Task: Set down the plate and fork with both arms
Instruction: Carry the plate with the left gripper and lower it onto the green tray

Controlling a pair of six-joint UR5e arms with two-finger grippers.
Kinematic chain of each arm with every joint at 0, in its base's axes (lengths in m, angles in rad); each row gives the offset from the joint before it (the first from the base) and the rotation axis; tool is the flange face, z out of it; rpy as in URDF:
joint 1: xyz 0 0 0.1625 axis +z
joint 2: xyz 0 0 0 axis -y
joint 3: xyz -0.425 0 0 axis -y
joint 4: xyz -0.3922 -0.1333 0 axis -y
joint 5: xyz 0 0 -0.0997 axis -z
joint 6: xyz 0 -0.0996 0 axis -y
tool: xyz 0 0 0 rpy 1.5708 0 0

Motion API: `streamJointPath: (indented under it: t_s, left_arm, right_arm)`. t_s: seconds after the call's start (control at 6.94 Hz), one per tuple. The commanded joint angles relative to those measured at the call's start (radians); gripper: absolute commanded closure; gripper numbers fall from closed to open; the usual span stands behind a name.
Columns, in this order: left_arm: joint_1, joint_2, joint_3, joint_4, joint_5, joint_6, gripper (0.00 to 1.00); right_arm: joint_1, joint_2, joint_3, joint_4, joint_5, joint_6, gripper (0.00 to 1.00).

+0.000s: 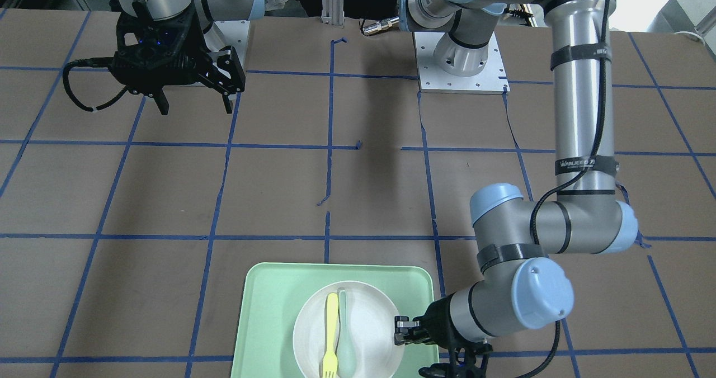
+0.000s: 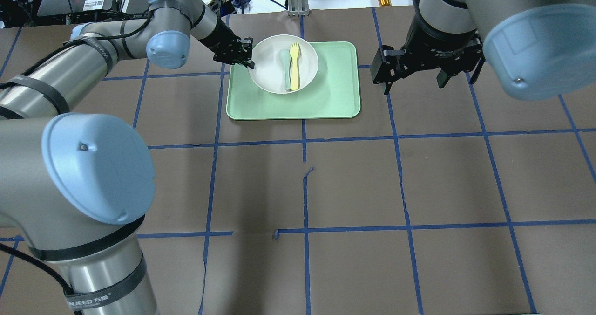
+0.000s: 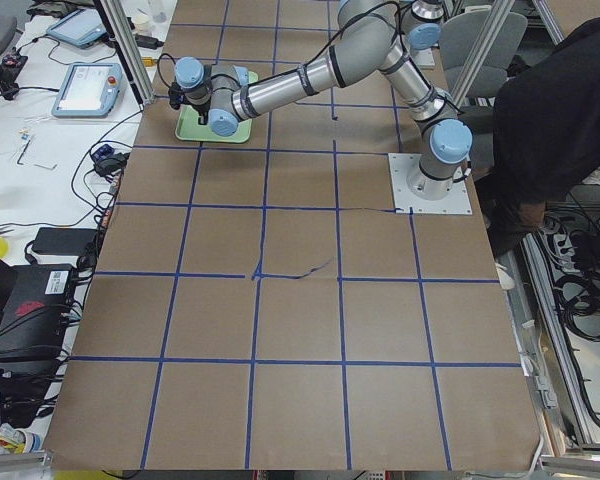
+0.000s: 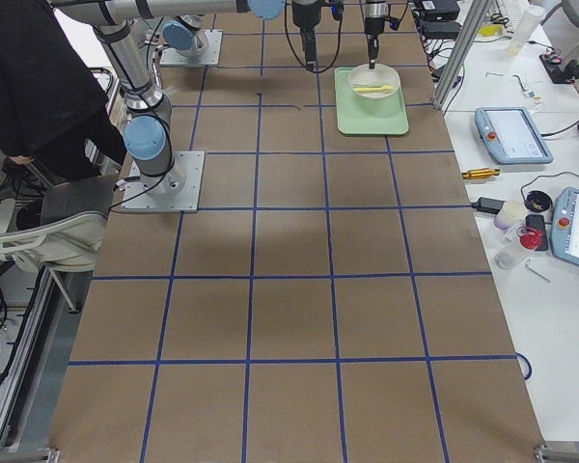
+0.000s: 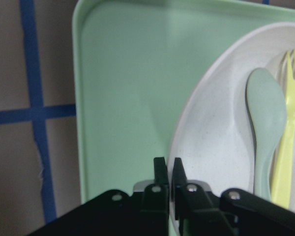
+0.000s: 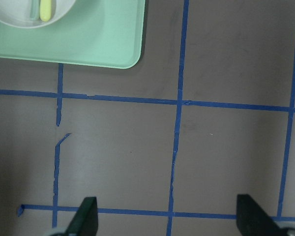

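Note:
The white plate (image 2: 265, 65) lies on the far half of the pale green tray (image 2: 326, 96). The yellow fork (image 2: 294, 68) lies in the plate beside a grey-green spoon (image 2: 284, 70). My left gripper (image 2: 247, 58) is shut on the plate's left rim. In the left wrist view its fingers (image 5: 161, 172) pinch the rim of the plate (image 5: 211, 137), with the fork (image 5: 290, 128) at the right. I cannot tell whether the plate is lifted. My right gripper (image 2: 413, 87) is open and empty, above the table to the right of the tray. It also shows in the right wrist view (image 6: 168, 219).
The table is brown paper with a blue tape grid. The right arm's large elbow (image 2: 535, 49) hangs over the table's far right. The tray's corner (image 6: 88, 44) shows in the right wrist view. Devices and cables lie beyond the far edge.

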Motion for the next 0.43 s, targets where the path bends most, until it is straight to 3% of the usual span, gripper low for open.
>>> streamJointPath:
  t_s: [0.0, 0.14, 0.29]
  left_arm:
    - [-0.027, -0.039, 0.011, 0.021, 0.004, 0.004, 0.91]
    - [-0.025, -0.027, -0.006, 0.031, 0.010, 0.032, 0.01]
    - [-0.025, 0.012, -0.035, 0.000, 0.012, 0.029, 0.00]
  right_arm:
    - [0.000, -0.001, 0.003, -0.001, 0.000, 0.000, 0.00]
    - [0.000, -0.001, 0.000, -0.001, 0.000, 0.000, 0.00]
    - [0.000, -0.001, 0.000, -0.001, 0.000, 0.000, 0.00]
